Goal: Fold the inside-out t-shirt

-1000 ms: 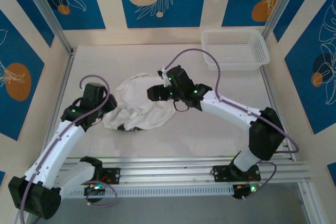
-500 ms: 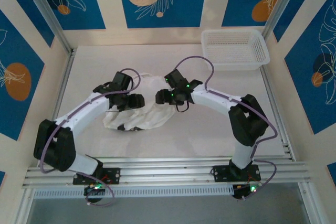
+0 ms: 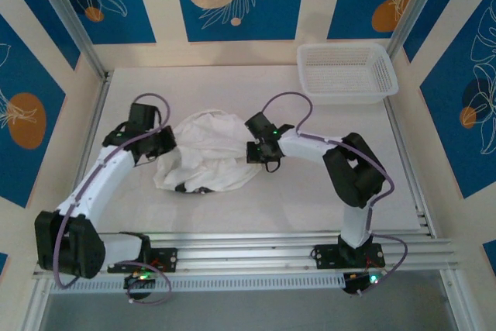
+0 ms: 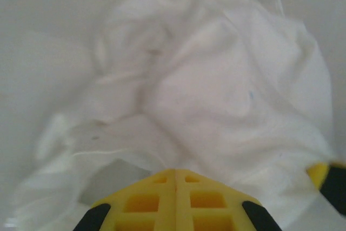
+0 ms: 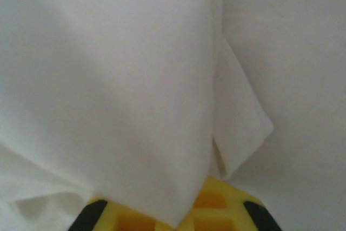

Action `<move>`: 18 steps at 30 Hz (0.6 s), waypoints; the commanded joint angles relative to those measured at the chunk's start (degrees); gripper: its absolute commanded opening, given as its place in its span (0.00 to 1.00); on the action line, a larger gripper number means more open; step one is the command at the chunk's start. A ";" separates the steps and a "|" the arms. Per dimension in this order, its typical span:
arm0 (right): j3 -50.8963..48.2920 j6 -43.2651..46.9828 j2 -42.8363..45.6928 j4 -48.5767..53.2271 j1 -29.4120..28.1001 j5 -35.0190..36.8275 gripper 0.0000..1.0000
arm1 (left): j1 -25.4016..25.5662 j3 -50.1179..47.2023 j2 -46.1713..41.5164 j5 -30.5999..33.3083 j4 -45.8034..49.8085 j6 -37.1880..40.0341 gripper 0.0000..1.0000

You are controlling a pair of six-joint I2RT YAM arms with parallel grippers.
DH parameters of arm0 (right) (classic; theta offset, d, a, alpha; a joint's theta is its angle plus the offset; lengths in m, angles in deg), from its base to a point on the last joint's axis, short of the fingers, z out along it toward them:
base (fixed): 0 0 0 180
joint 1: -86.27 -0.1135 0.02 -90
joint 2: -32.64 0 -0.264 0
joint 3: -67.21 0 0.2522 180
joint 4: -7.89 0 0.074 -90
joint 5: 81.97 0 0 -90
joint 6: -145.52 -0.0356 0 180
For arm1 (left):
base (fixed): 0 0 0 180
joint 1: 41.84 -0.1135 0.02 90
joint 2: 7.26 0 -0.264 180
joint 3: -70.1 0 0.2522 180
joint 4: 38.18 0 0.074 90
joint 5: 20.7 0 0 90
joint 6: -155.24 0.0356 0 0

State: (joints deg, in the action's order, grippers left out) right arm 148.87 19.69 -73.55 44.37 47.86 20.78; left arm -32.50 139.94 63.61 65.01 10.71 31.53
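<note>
1. One shirt [image 3: 208, 153], bunched in a heap on the table [image 3: 310, 199], left of centre, between the two grippers.
2. Handling, my guess: light, limp, no stiffness. It would sag and drag rather than slide as one piece. Best holds looked like an outer edge or a hem corner, pinched thin.
3. Left gripper [image 4: 174, 174] was closed at the heap's left edge; couldn't tell if cloth was in the pinch.
4. Right gripper [image 3: 256, 153] was closed at the right edge with a fold draped over its tips, apparently pinched.
5. Collar, sleeves and hem were lost in the wrinkles; couldn't tell which side faced out.
</note>
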 commanded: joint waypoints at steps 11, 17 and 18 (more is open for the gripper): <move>0.17 2.72 11.40 -1.99 -0.52 -14.83 0.00 | 2.77 3.59 -8.17 7.49 2.21 9.63 0.60; 4.46 3.40 13.88 3.26 0.33 -16.32 0.00 | 20.74 8.23 -3.21 0.33 3.65 25.76 0.73; 4.78 3.34 14.67 3.54 0.60 -16.81 0.00 | 22.10 6.49 -2.87 -0.35 1.42 26.27 0.75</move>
State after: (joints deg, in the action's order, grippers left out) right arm 151.21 21.92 -62.12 44.68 47.93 7.19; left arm -13.68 148.66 58.45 68.27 11.46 49.30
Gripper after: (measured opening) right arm 0.066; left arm 0.734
